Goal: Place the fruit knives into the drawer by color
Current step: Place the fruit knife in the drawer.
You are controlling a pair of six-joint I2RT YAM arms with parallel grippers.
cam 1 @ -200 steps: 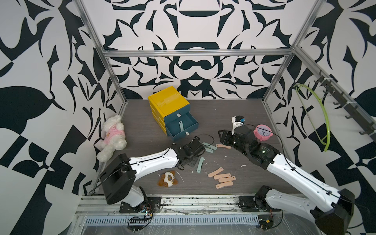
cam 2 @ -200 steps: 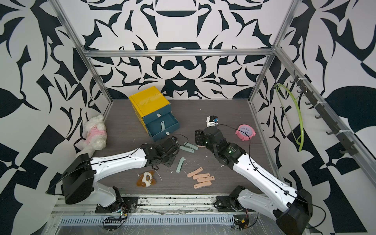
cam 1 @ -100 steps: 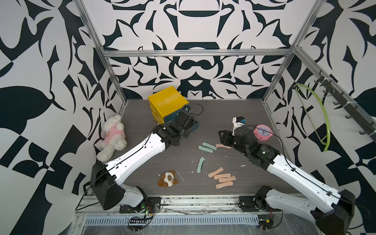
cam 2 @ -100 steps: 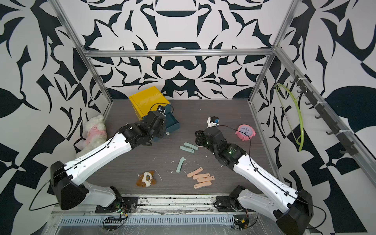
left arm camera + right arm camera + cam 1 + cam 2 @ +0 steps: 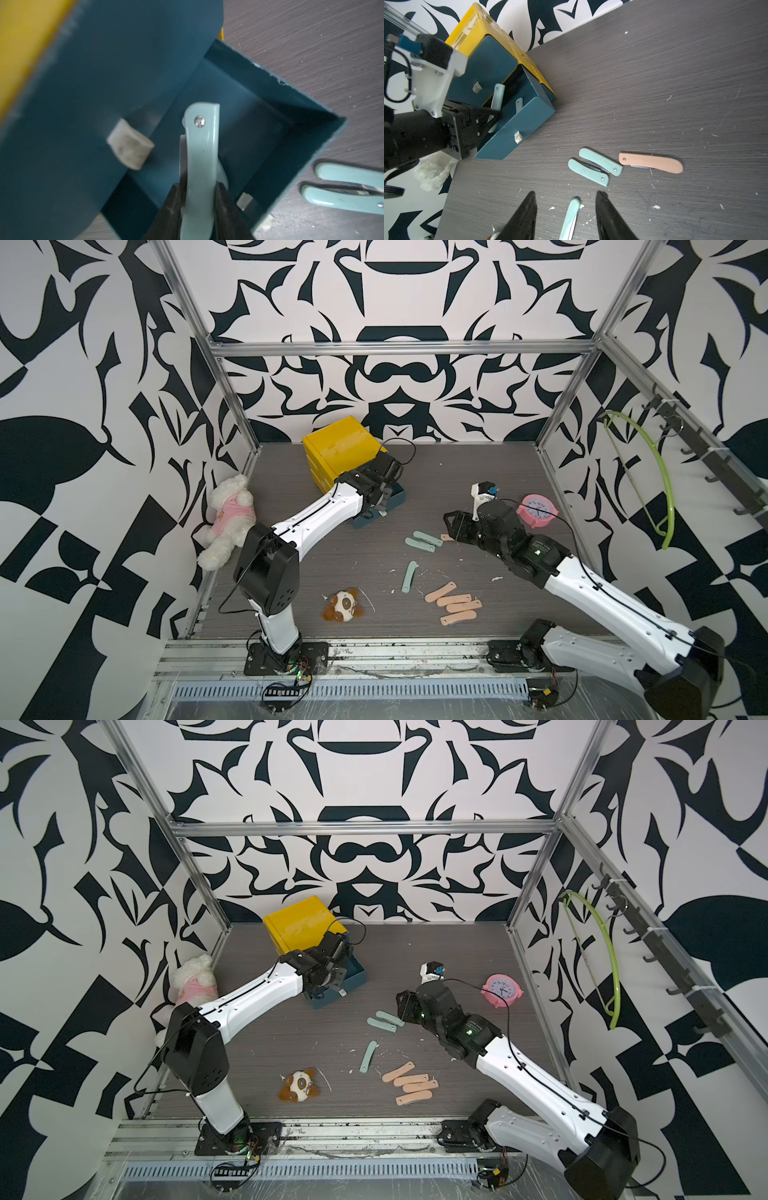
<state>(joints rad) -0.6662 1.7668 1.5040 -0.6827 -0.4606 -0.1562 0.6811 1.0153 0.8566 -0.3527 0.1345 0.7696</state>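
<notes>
Our left claw [image 5: 199,185] grips a teal knife [image 5: 202,149] over the open blue drawer [image 5: 270,87], where another knife [image 5: 519,105] already lies; our right claw [image 5: 566,192] gapes empty. Three teal knives [image 5: 409,576] and five peach knives [image 5: 458,618] remain on the surface [image 5: 457,472]. A second ago we had that left arm down beside the loose knives, the right unmoved

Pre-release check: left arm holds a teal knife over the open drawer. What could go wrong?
1. The teal knife in the left gripper points steeply into the drawer, where another knife already lies flat; it may end up propped, blocking closure.
2. The peach knife lies right beside the teal pair; the open right gripper might catch it.
</notes>
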